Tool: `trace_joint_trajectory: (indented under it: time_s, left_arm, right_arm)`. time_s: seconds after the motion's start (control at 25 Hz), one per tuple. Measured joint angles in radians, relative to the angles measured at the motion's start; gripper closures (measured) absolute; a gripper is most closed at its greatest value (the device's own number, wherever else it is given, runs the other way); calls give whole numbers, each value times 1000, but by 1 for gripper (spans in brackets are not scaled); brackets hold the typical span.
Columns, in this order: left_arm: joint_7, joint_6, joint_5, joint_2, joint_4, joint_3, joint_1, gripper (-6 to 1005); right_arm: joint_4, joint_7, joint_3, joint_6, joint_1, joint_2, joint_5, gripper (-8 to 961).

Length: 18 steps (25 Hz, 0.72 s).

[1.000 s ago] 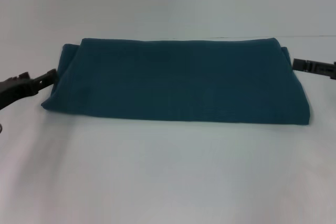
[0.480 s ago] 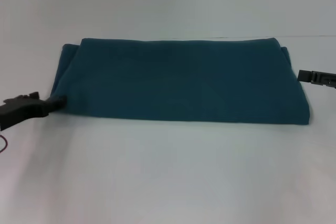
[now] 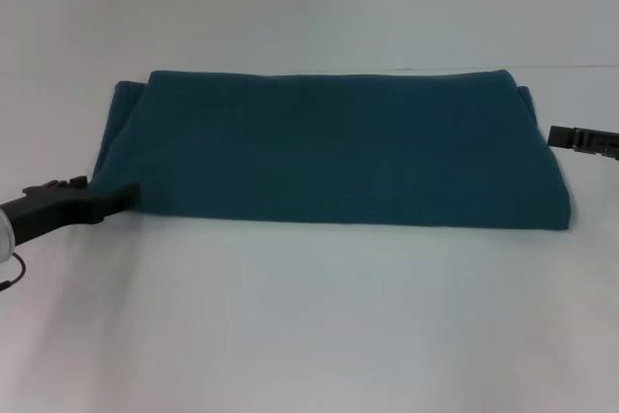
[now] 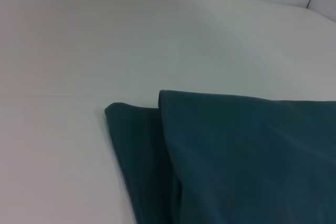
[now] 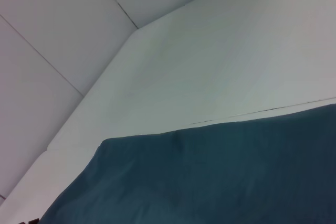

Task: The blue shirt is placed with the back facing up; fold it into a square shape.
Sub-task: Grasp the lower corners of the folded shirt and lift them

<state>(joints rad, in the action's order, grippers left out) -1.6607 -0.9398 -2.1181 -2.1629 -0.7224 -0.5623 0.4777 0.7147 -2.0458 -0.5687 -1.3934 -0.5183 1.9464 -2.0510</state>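
Lying mid-table, dark teal-blue soft-fabric shirt (image 3: 334,147) is folded into a wide band; left gripper (image 3: 124,196) tip at its near-left corner, right gripper (image 3: 563,135) beside right edge; can't tell either's fingers.

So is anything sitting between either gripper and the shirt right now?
Nothing visible. The left gripper is at the near left corner of the blue shirt, and only bare table separates the right gripper from the shirt's right edge.
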Motion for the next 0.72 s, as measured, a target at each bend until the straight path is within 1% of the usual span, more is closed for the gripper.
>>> trace_joint_trajectory:
  time_s: [0.12, 0.48, 0.72]
  left_arm:
    - [0, -4, -5, 0, -2, -5, 0, 106]
    - [-7, 34, -20, -1, -6, -18, -1, 175]
    - [-8, 39, -20, -2, -9, -14, 0, 424]
  right_arm:
    - [0, 0, 1, 3, 4, 0, 0, 169]
    - [0, 0, 3, 10, 10, 1, 0, 179]
    - [0, 0, -1, 10, 8, 1, -24, 186]
